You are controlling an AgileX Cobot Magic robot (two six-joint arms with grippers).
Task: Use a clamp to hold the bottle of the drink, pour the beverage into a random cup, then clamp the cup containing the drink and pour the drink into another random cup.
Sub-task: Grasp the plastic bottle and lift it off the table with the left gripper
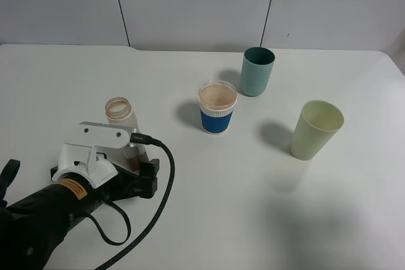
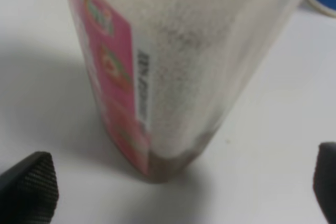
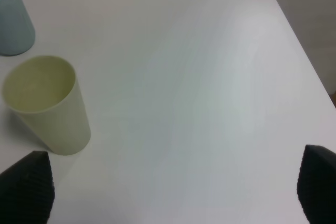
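Bottle [image 1: 119,110] stands upright and uncapped on the white bench [image 1: 209,219]. Its wide threaded neck shows above the left gripper [image 2: 177,184], whose white mount covers the lower body in the high view. In the left wrist view the 2 black fingertips [image 2: 29,190] sit wide apart, 1 on either side of the bottle, with bare bench between each tip and the bottle wall; nothing is clamped. A thin layer of dark brownish drink [image 2: 170,163] lies in the bottle's base, beside the pink-red label [image 2: 113,77]. A black cable [image 1: 169,184] loops off the arm across the bench.

3 cups stand upright past the bottle. The blue-and-white cup [image 1: 218,107] is nearest it and has a brownish tint inside. The teal cup [image 1: 257,71] is behind that, and the pale green cup [image 1: 315,129] is well apart toward the right. The right gripper [image 3: 170,187] hangs over bare bench near the pale green cup, fingertips spread, holding nothing. The high view does not show it.
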